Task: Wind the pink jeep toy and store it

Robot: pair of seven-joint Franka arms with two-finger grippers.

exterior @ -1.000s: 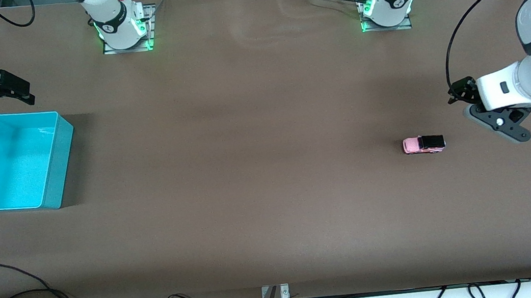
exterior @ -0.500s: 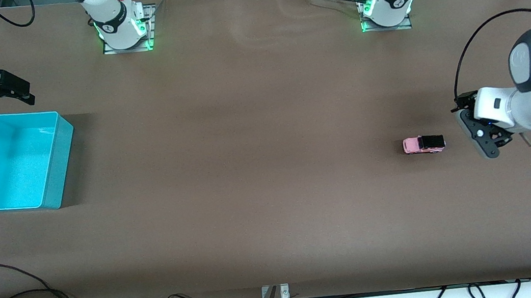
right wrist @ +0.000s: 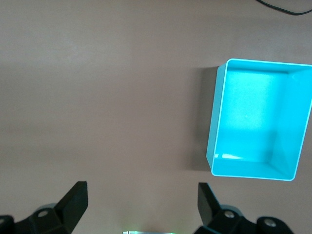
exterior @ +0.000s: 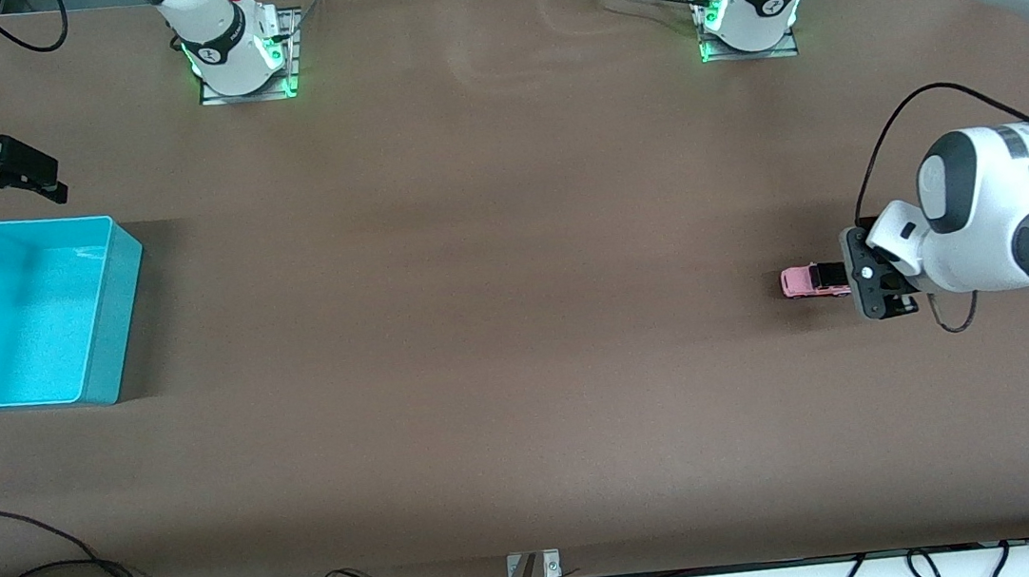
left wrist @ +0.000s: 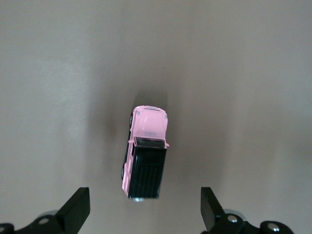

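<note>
Now left gripper [exterior: 870, 286] over pink jeep toy [exterior: 805, 281]

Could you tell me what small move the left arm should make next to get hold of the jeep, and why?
Probably lower the left gripper straight down around the pink jeep toy. Its fingers are open, and the jeep sits on the table between them, not yet touched. The right gripper waits, open, by the teal bin.

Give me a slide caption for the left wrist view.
Open left gripper poised above the pink jeep toy, which stands upright on the brown table.
</note>
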